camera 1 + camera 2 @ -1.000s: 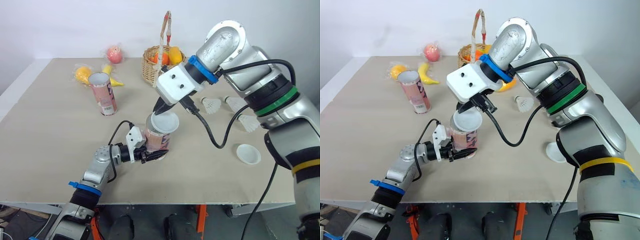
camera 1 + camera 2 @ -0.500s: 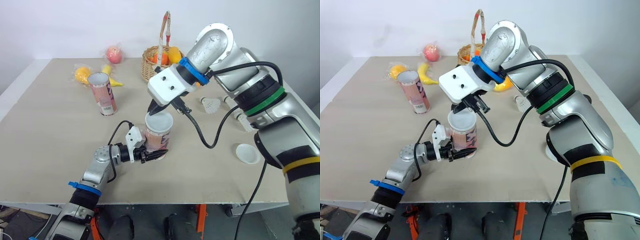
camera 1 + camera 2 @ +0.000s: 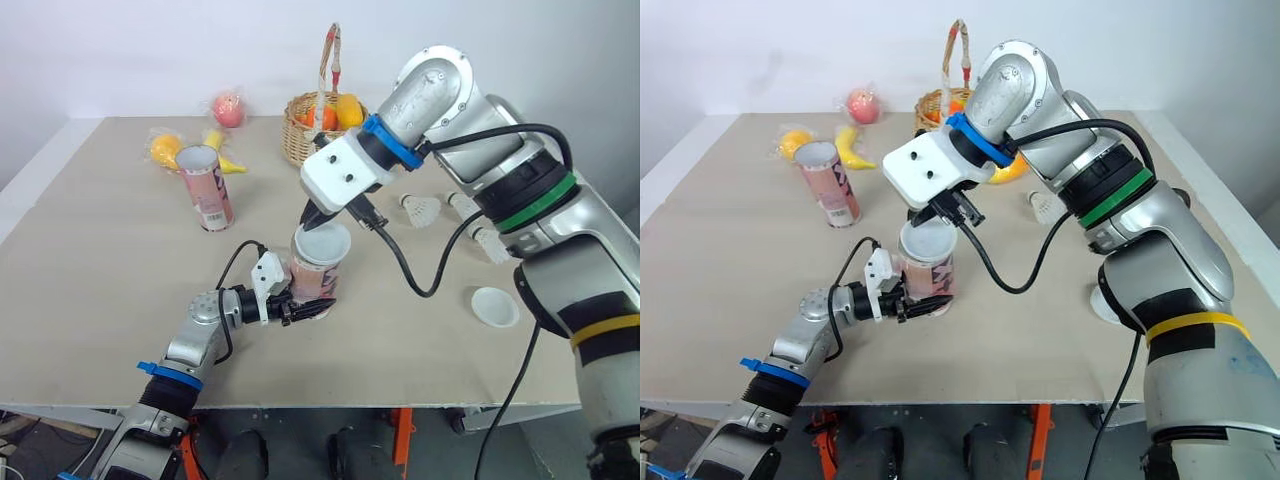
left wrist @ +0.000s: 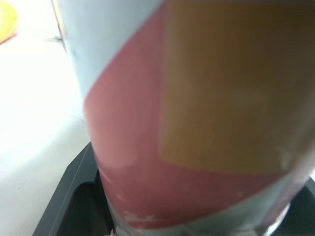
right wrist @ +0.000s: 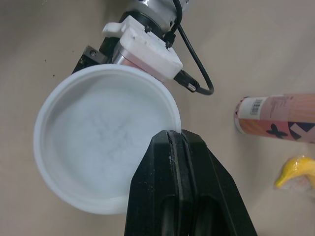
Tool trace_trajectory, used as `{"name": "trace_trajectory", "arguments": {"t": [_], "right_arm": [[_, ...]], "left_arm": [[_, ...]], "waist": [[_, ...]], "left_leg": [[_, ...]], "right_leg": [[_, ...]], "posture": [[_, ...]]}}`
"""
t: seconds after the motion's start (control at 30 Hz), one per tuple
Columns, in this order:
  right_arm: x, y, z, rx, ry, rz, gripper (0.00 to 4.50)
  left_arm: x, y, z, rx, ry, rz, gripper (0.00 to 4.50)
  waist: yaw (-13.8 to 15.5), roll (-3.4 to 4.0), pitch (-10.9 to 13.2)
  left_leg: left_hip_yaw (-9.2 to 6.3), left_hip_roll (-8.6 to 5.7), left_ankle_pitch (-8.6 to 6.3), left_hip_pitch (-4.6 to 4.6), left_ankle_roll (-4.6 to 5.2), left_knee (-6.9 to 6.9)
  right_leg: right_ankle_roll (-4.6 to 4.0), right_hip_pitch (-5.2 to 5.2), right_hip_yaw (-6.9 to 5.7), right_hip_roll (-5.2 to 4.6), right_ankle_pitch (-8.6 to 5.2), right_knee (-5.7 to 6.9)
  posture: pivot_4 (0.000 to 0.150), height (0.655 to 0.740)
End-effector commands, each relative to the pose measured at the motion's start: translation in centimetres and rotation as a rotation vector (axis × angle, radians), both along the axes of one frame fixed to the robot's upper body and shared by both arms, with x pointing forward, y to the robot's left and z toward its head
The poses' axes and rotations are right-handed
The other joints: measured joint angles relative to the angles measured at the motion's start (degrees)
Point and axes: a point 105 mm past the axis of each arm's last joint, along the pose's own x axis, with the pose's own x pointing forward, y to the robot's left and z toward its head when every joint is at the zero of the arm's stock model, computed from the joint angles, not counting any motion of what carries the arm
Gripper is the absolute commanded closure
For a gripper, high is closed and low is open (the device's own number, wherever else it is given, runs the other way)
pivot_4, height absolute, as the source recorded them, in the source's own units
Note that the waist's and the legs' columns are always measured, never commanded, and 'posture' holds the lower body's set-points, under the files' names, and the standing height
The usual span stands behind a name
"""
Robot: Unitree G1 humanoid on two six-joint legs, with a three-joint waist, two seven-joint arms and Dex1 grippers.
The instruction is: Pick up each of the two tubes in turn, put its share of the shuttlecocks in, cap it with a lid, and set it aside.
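On the beige counter [image 3: 100, 260], near its front edge, the tube [image 3: 318, 275] is being clamped by the left claw [image 3: 310, 309]. The lid [image 3: 324, 243], being pinched by the right claw [image 3: 309, 222], should be levelled before being pressed.

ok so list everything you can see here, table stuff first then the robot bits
beige table: one, under everything
pink cardboard tube: one, upright near the middle, gripped low on its side
second pink cardboard tube: one, upright, open-topped, far left
white round plastic lid: one, over the gripped tube's mouth, pinched at its rim
loose white lid: one, flat on the table, right
white shuttlecocks: three, far right, partly behind the right arm
brown wicker basket: one, far edge, holding orange and yellow fruit
pink round fruit: one, far edge
yellow round fruit: one, far left
yellow banana: one, behind the second tube
left pincer: black, shut on the tube
right pincer: black, shut on the lid
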Motion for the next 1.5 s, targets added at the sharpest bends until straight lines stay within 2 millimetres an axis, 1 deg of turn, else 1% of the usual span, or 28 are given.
{"name": "trace_trajectory", "arguments": {"t": [0.03,0.37,0.57,0.77,1.0,1.13,1.2,1.4,1.43,1.5], "right_arm": [[-0.6,0.2,1.1,-0.005,-0.018,0.038,4.39],[-0.2,0.4,1.1,-0.011,-0.033,0.038,4.39],[0.2,-0.1,0.8,-0.028,-0.048,0.028,4.39],[0.1,-0.7,0.8,-0.044,-0.053,0.026,4.39],[-0.2,-2.0,0.1,-0.090,-0.047,0.024,4.39],[-0.6,-2.5,-0.9,-0.118,-0.039,0.047,4.39],[-0.8,-2.4,-1.3,-0.122,-0.033,0.058,4.39],[-0.8,-1.7,-1.7,-0.083,-0.010,0.067,4.39],[-0.8,-1.7,-1.9,-0.082,-0.009,0.067,4.14],[-0.6,-1.3,-2.0,-0.068,-0.006,0.055,3.42]], "left_arm": [[-0.1,0.8,-2.7,0.060,0.101,0.035,1.58],[-0.2,0.9,-2.7,0.059,0.100,0.041,1.58],[-0.1,0.9,-2.7,0.060,0.099,0.042,1.58],[0.0,0.9,-2.8,0.062,0.098,0.041,1.58],[0.1,1.0,-2.8,0.063,0.098,0.045,1.58],[0.2,1.0,-2.7,0.061,0.095,0.046,1.58],[0.2,1.0,-2.7,0.060,0.094,0.047,1.58],[0.3,1.1,-2.7,0.059,0.091,0.053,1.58],[0.3,1.1,-2.7,0.058,0.091,0.055,1.58],[0.2,1.2,-2.7,0.057,0.092,0.057,1.58]], "waist": [[0.0,0.00,0.0],[0.0,0.00,0.0],[0.0,0.00,0.0],[0.0,0.00,0.0],[0.1,0.00,0.0],[0.1,0.00,0.0],[0.2,-0.01,0.0],[0.2,-0.01,0.0],[0.2,-0.01,0.0],[0.2,-0.03,0.0]], "left_leg": [[-0.01,0.00,0.01,0.00,0.01,0.00],[-0.01,0.00,0.01,-0.01,0.01,0.00],[-0.01,0.00,0.01,-0.01,0.01,0.00],[-0.01,0.00,0.01,-0.02,0.01,0.00],[-0.03,-0.03,0.01,-0.03,0.01,0.00],[-0.04,-0.06,0.01,-0.04,0.00,0.00],[-0.04,-0.06,0.01,-0.04,0.00,-0.01],[-0.06,-0.09,0.00,-0.05,0.00,-0.01],[-0.07,-0.09,0.00,-0.05,0.00,-0.02],[-0.07,-0.08,0.00,-0.03,0.00,-0.01]], "right_leg": [[0.00,0.00,-0.02,0.00,0.01,0.00],[0.00,0.00,-0.03,-0.01,0.00,0.00],[0.00,0.00,-0.03,-0.01,0.00,0.00],[0.00,0.00,-0.03,-0.01,0.00,0.00],[0.05,0.02,-0.02,-0.03,-0.04,0.00],[0.09,0.02,0.01,-0.04,-0.08,0.00],[0.10,0.03,0.01,-0.05,-0.10,0.00],[0.11,0.05,0.01,-0.07,-0.13,-0.01],[0.11,0.06,0.00,-0.07,-0.14,-0.01],[0.10,0.07,0.00,-0.06,-0.13,-0.01]], "posture": [[0.150,0.7400],[0.150,0.7400],[0.150,0.7400],[0.150,0.7400],[0.150,0.7400],[0.150,0.7400],[0.150,0.7400],[0.150,0.7400],[0.150,0.7400],[0.150,0.7400]]}}
